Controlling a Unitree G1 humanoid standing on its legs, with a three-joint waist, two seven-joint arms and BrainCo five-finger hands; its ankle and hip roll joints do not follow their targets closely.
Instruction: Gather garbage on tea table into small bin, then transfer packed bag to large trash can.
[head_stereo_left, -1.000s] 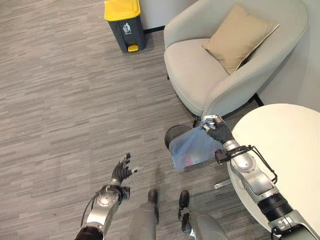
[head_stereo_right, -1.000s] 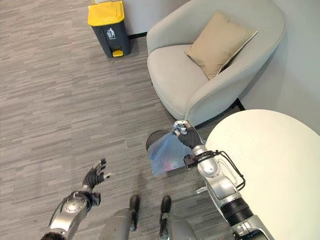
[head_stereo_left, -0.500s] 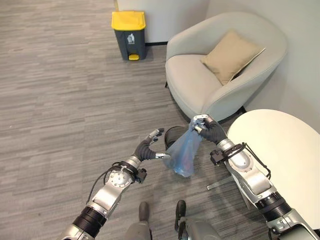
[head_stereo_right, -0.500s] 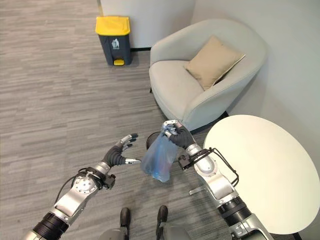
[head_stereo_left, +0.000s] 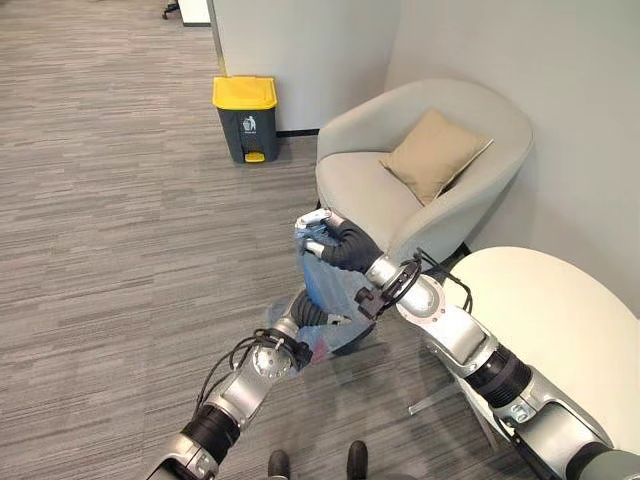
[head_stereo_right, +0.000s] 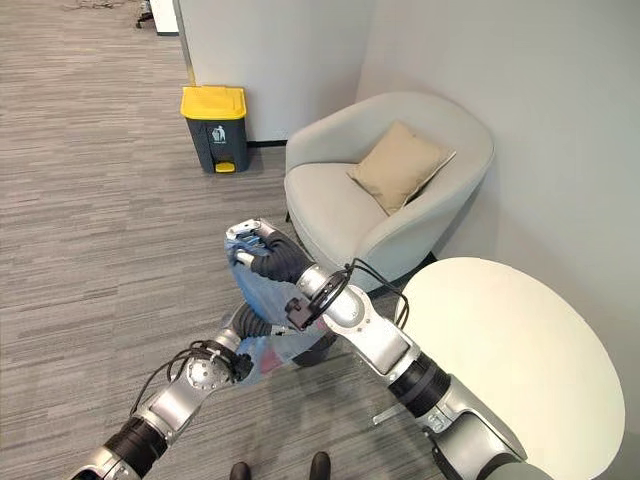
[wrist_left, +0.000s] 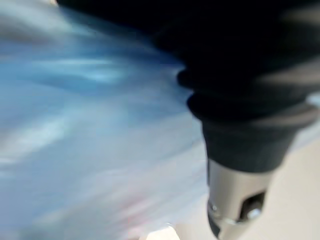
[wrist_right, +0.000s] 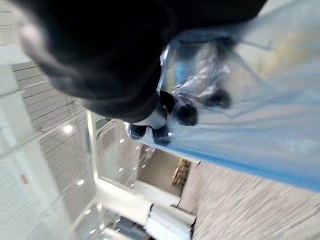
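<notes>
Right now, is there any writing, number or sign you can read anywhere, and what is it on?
No words or numbers can be read.
Large trash can, yellow lid: a small white pictogram of a figure on its dark front, a sign and not text; any print near it is too small to read.
Blue bag held by the right hand: no readable print.
Armchair, cushion, table: no print.

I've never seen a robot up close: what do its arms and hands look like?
Both arms are silver-grey metal tubes with black ribbed bands at the joints and thin black cables looping near the wrists. The right hand and left hand wear dark ribbed covers; the right shows silvery fingers.
</notes>
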